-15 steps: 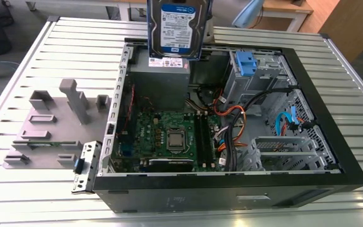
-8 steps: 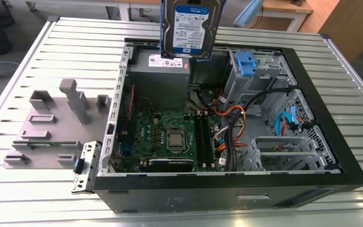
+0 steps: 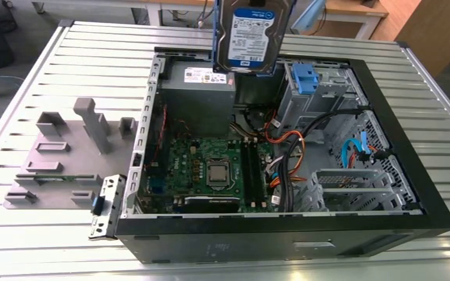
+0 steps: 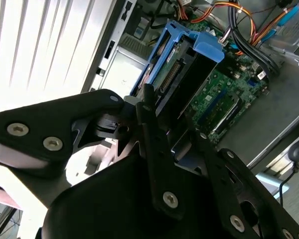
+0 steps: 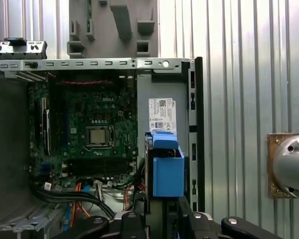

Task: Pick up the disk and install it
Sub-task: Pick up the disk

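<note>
Jaws pinch the disk (image 3: 252, 32), seemingly by its blue rails. It hangs label-out, high over the case (image 3: 412, 228), above the PSU (image 3: 197, 88). Go slow: square it to the cage (image 3: 319, 96) and clear the cables (image 3: 287, 140).

- the disk (image 3: 250, 35), above the computer case (image 3: 287, 241), is cut off by the exterior view's upper edge
- it hides part of the power supply (image 3: 195, 98) inside the case
</note>
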